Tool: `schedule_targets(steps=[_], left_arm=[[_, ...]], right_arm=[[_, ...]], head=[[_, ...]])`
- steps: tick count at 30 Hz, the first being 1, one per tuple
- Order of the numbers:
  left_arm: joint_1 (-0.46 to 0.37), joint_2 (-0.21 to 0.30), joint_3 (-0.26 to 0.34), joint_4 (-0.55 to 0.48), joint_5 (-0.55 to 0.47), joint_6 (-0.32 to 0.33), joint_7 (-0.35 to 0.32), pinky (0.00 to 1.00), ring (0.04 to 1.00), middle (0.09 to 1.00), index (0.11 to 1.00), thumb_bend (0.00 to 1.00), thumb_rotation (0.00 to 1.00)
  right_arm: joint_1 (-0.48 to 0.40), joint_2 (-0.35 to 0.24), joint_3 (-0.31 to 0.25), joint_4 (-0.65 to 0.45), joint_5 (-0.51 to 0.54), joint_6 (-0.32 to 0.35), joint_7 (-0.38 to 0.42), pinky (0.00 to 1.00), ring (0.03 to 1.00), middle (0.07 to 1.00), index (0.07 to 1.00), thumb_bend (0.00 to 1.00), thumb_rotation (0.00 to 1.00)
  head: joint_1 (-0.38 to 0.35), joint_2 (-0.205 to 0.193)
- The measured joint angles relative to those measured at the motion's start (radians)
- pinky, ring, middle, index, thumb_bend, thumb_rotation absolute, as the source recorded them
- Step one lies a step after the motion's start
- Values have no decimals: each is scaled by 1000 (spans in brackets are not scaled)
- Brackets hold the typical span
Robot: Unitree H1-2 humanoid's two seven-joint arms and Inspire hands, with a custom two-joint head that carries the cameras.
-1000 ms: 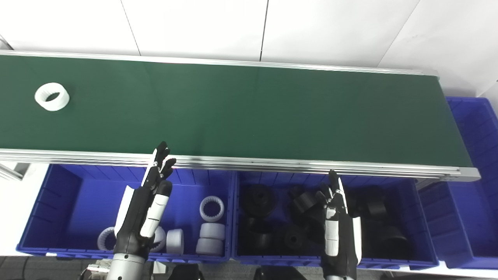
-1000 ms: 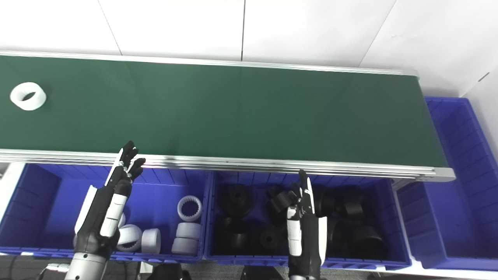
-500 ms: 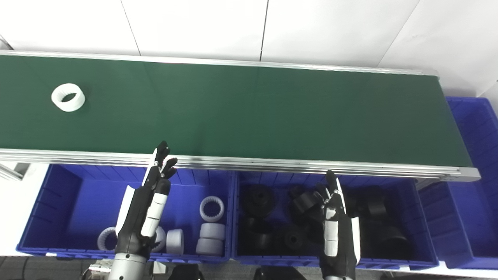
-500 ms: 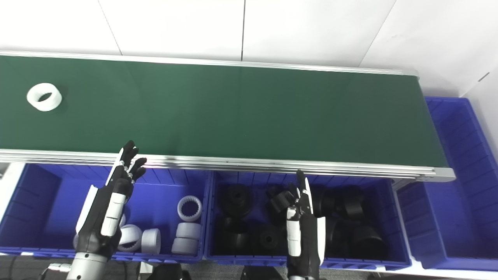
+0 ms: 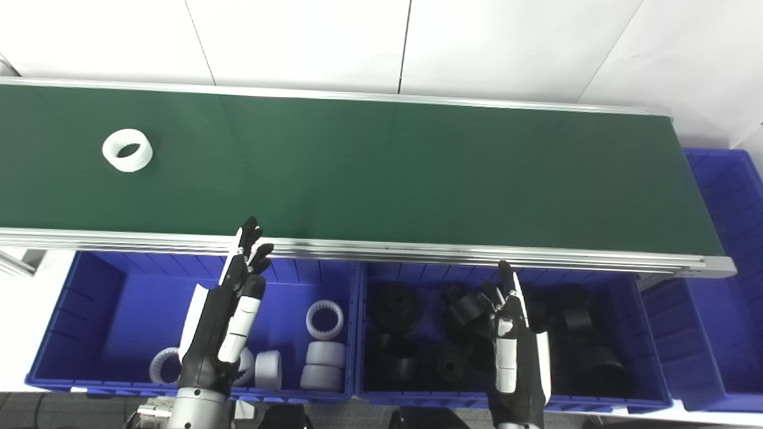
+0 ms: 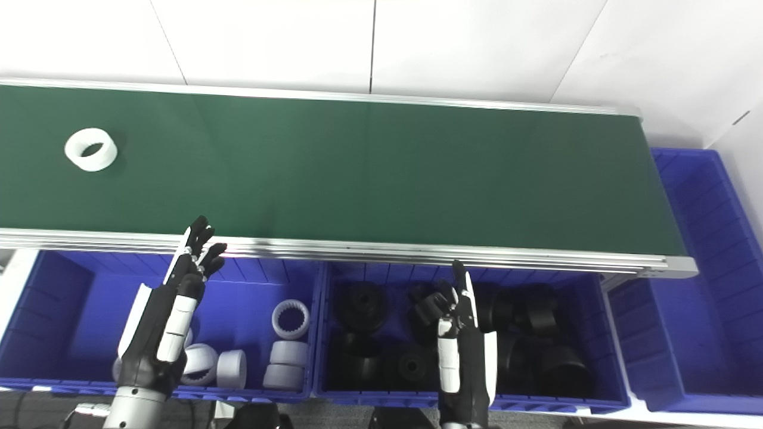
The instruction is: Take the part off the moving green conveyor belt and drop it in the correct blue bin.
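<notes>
A white ring [image 5: 127,150] lay on the belt [image 5: 381,173], well left of both hands. The left hand [image 5: 223,322] hung empty, fingers spread, over the bin [image 5: 89,310] of white parts, likely placed to intercept it. The right hand [image 5: 515,351] waited empty, fingers extended, over the black parts [image 5: 396,304].

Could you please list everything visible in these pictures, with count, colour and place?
Conveyor belt: one, green, across the middle, metal-framed.
Ring part: one, white, on the belt's left end.
Left bin: one, blue, below the belt, holding several white parts.
Middle bin: one, blue, holding many black parts.
Right bin: one, blue, beyond the belt's right end; contents not visible.
Wall: white panels behind.
Left hand: open, over the left bin.
Right hand: open, over the middle bin.
</notes>
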Motion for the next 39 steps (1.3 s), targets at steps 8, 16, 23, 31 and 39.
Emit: schedule_targets(steps=[8, 16, 23, 31, 39], left_arm=[[7, -10, -35, 67, -2, -2, 0, 943, 964, 987, 1000, 611, 911], [-5, -34, -61, 158, -29, -96, 2, 824, 910, 974, 935, 498, 742], [-13, -57, -79, 178, -1, -128, 32, 781, 913, 963, 918, 503, 725], [-18, -72, -99, 229, 22, -195, 58, 799, 920, 943, 909, 508, 688], [-37, -73, -107, 275, 42, -285, 79, 657, 831, 885, 865, 556, 621]], right_arm=[[-6, -14, -30, 94, 40, -60, 3, 888, 934, 995, 998, 736, 1000], [-39, -35, -69, 137, 81, -79, 11, 886, 943, 1000, 1000, 752, 1000], [-52, -58, -92, 159, 125, -79, 43, 883, 956, 1000, 1000, 755, 1000], [-59, -70, -117, 172, 154, -80, 73, 887, 951, 1000, 1000, 759, 1000], [-62, -72, -129, 175, 178, -80, 89, 890, 960, 1000, 1000, 765, 1000]], head=[[129, -124], [203, -173], [242, -195], [279, -224], [328, -209]])
